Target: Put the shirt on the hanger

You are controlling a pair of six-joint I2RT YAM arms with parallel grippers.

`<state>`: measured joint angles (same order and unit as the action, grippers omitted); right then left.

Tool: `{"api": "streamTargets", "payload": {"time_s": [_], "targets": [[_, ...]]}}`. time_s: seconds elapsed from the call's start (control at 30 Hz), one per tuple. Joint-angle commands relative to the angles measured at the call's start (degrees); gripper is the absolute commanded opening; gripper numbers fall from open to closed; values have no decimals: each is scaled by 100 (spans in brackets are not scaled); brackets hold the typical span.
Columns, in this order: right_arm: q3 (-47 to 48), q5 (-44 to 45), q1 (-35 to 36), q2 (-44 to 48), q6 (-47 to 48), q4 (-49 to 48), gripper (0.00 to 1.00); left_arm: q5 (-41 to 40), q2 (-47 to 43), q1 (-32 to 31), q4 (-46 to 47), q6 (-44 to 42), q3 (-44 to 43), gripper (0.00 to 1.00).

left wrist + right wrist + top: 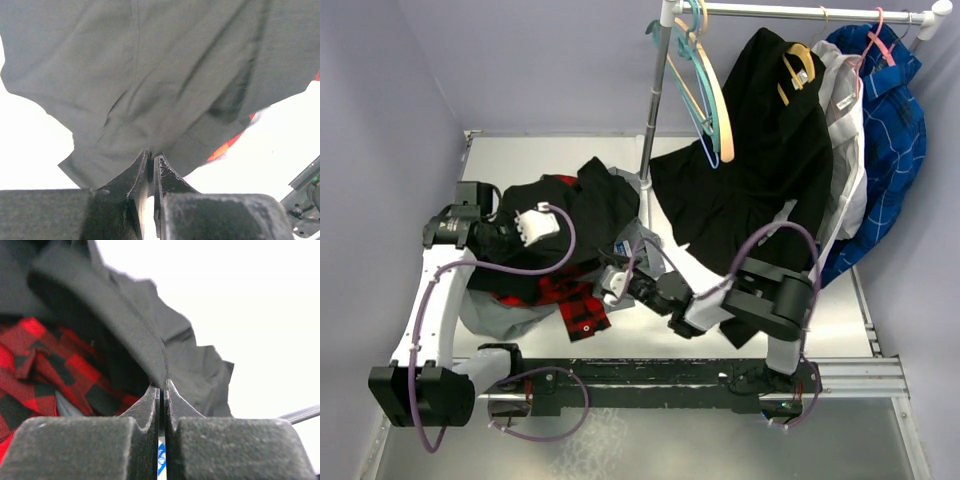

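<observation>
Two end effectors are clenched: the left end effector (pixel 151 161) and the right end effector (pixel 162 388) each pinch the black shirt (pixel 605 205). It is heaped over a plaid shirt (pixel 582 310) on the white bench (pixel 520 160). The hanger (pixel 724 120) hangs from a rail (pixel 800 12) before lilac walls (pixel 520 60).

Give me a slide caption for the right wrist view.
Right gripper pinching a fold of the black shirt beside the red plaid shirt.

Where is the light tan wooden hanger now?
Top view, upper centre: the hanger hangs on the white rail beside teal hangers, left of the black garment.
</observation>
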<state>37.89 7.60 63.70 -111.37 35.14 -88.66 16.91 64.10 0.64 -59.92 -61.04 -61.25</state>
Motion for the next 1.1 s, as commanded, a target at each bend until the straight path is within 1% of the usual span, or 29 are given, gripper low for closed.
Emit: {"api": "streamTargets", "payload": {"time_s": [0.0,0.07,0.13,0.2,0.27,0.33,0.37,0.4,0.47,0.5,0.53,0.6,0.63,0.7,0.8,0.9,0.97,1.0,1.07], "targets": [[-441,320,226,1547,-33,210,0,194,-342,-21,-1013,82,-928,11],[-295,345,332,2383,-195,1248,0,94,-547,-16,-1056,99,-1247,11],[127,259,352,3189,-498,2656,0,-44,-751,-18,-1028,155,-1599,12],[628,150,367,3813,-748,3815,0,-190,-860,-20,-922,297,-1976,12],[1088,124,382,4161,-890,4597,0,-229,-941,-21,-836,437,-2337,12],[1537,101,380,4380,-872,5343,0,-86,-990,-20,-887,602,-2706,12],[1725,107,380,4420,-818,5621,0,61,-998,-20,-1031,669,-2901,13],[1886,129,380,4431,-758,5839,0,342,-1001,-16,-1282,681,-3011,24],[2072,313,380,4368,-640,6024,0,1184,-1021,-20,-2202,390,-2920,61],[2107,392,380,4324,-596,6052,0,1546,-1059,-21,-2528,229,-2683,71],[2104,384,380,4277,-572,6054,0,1737,-1128,-21,-2689,123,-2401,77],[2030,358,366,4220,-583,5872,0,1834,-1309,-21,-2786,21,-1698,83],[1827,383,367,4196,-564,5766,0,1878,-1414,-21,-2854,-36,-1427,84],[1746,451,358,4097,-583,5675,0,1971,-1639,-21,-2882,-48,-963,86],[1774,551,353,3933,-608,5675,0,1939,-1970,-20,-2885,-88,-467,89],[1775,559,352,3858,-660,5622,0,1998,-2060,-16,-2853,-198,-70,91],[1816,550,330,3824,-688,5618,0,1898,-2030,-20,-2674,-121,78,92],[1842,557,321,3798,-696,5645,0,1806,-2042,-20,-2550,-91,169,100],[1897,603,289,3746,-701,5658,0,1483,-2121,-21,-2013,76,460,99]]}}
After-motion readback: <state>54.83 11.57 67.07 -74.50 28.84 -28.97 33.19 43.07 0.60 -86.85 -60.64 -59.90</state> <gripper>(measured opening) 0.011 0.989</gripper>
